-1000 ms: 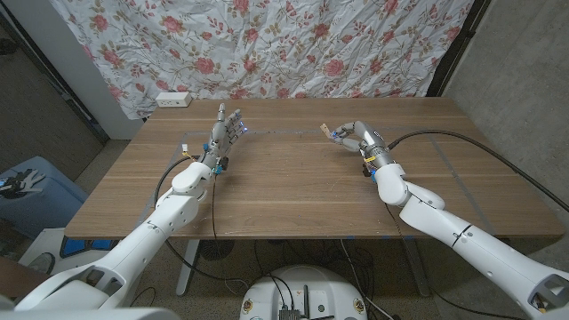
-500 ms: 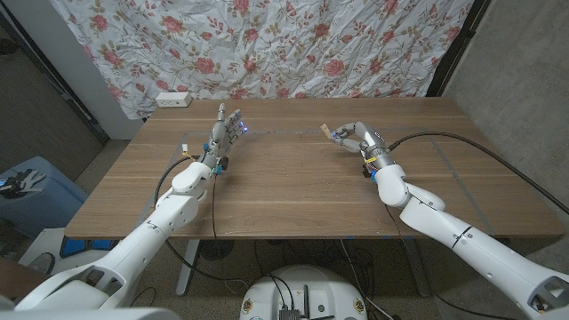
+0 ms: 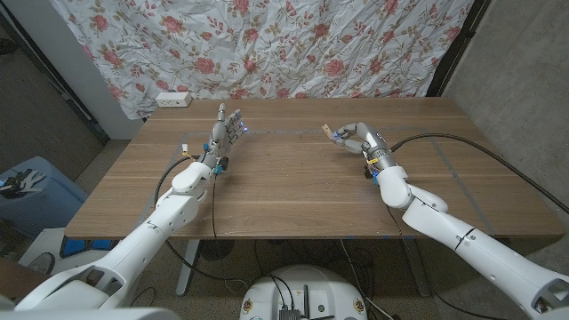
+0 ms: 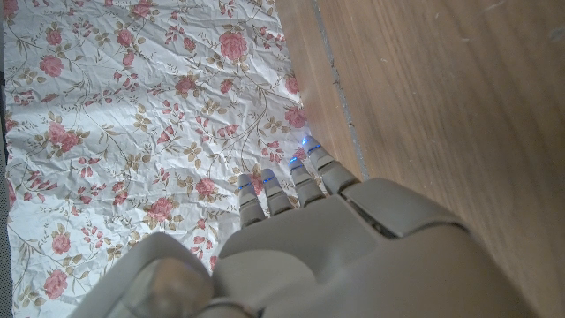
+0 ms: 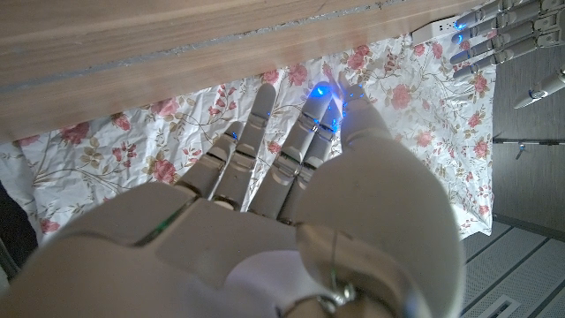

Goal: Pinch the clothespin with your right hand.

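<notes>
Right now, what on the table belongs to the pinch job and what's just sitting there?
Job:
- clothespin, pinched at the tips of the right hand
- right hand

Lying about:
- left hand, fingers apart, holding nothing
- white power strip at the table's far left corner
- wooden table
- floral cloth hanging behind

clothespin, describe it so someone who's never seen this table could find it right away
Start at the wooden table in front of the flowered curtain and follow the right arm to its right hand near the far edge. The clothespin is the small pale wooden piece poking out of that hand's fingertips, towards the table's middle. It is the only loose small object there; the white box sits at the far left corner.
</notes>
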`<action>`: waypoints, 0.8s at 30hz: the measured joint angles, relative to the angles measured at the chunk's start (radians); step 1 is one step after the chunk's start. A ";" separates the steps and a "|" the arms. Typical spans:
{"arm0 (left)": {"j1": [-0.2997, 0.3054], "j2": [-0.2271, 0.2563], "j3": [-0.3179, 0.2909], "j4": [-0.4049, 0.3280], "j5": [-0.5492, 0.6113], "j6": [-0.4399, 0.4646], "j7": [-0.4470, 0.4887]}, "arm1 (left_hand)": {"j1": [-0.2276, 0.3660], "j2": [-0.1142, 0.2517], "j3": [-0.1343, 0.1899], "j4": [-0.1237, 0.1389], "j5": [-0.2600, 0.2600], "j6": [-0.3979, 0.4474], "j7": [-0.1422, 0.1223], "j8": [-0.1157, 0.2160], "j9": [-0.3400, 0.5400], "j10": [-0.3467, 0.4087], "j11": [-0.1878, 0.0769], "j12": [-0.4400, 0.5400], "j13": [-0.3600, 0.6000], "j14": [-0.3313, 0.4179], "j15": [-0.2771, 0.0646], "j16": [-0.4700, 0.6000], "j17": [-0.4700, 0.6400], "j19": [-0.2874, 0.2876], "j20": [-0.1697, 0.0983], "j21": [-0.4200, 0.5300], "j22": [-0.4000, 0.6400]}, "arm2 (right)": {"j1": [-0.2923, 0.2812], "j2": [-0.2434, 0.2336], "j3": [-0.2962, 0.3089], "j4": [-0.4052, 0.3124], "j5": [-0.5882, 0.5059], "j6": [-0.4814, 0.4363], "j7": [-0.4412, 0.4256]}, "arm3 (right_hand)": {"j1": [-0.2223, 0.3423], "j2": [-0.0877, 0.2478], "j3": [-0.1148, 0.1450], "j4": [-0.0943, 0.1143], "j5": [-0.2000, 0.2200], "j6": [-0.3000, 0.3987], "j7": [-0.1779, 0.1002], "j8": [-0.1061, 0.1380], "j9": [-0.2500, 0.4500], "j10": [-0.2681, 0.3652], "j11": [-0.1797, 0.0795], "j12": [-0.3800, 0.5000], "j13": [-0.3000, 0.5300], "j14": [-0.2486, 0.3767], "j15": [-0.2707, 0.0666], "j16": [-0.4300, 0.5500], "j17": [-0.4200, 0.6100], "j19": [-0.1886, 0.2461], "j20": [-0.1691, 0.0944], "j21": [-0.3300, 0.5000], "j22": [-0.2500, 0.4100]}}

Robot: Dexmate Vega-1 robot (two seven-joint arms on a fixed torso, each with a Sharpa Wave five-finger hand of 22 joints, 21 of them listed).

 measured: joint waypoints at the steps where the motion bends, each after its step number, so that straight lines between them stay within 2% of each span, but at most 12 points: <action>1: 0.000 0.000 0.000 0.000 0.000 0.000 0.000 | 0.000 0.000 0.000 0.000 0.000 0.000 0.000 0.000 0.000 0.000 0.000 0.000 0.000 0.000 0.000 0.000 0.000 0.000 0.000 0.000 0.000 | -0.001 -0.001 0.001 -0.001 0.001 0.002 0.001 | 0.000 0.000 0.000 0.000 0.000 0.000 0.000 0.000 0.000 0.000 0.000 0.000 0.001 0.000 0.000 -0.003 -0.001 0.000 0.000 0.000 0.000; 9: 0.000 0.000 0.000 0.000 0.000 0.000 0.000 | 0.000 0.000 0.000 0.000 0.000 0.000 0.000 0.000 0.000 0.000 0.000 0.000 0.000 0.000 0.000 0.000 0.000 0.000 0.000 0.000 0.000 | -0.009 -0.011 0.009 -0.008 0.005 0.009 0.009 | 0.000 0.000 -0.004 0.004 0.000 0.000 0.000 -0.004 0.000 -0.014 -0.004 -0.009 -0.002 -0.003 0.002 -0.018 -0.004 0.007 0.007 0.000 0.000; 15: 0.000 0.000 0.000 0.000 0.000 0.000 0.000 | 0.000 0.000 0.000 0.000 0.000 0.000 0.000 0.000 0.000 0.000 0.000 0.000 0.000 0.000 0.000 0.000 0.000 0.000 0.000 0.000 0.000 | -0.013 -0.014 0.013 -0.012 0.008 0.010 0.010 | 0.000 0.000 -0.004 0.004 0.000 -0.011 -0.011 -0.005 0.000 -0.023 -0.006 -0.020 -0.013 -0.011 0.003 -0.026 -0.004 0.007 0.007 0.000 0.000; 24: 0.000 0.000 0.000 0.000 0.000 0.000 0.000 | 0.000 0.000 0.000 0.000 0.000 0.000 0.000 0.000 0.000 0.000 0.000 0.000 0.000 0.000 0.000 0.000 0.000 0.000 0.000 0.000 0.000 | -0.026 -0.019 0.025 -0.022 0.011 0.010 0.010 | 0.010 0.011 -0.004 0.004 -0.007 -0.029 -0.029 -0.025 0.000 -0.032 -0.007 -0.035 -0.022 -0.022 0.003 -0.027 0.002 0.010 0.011 0.000 0.000</action>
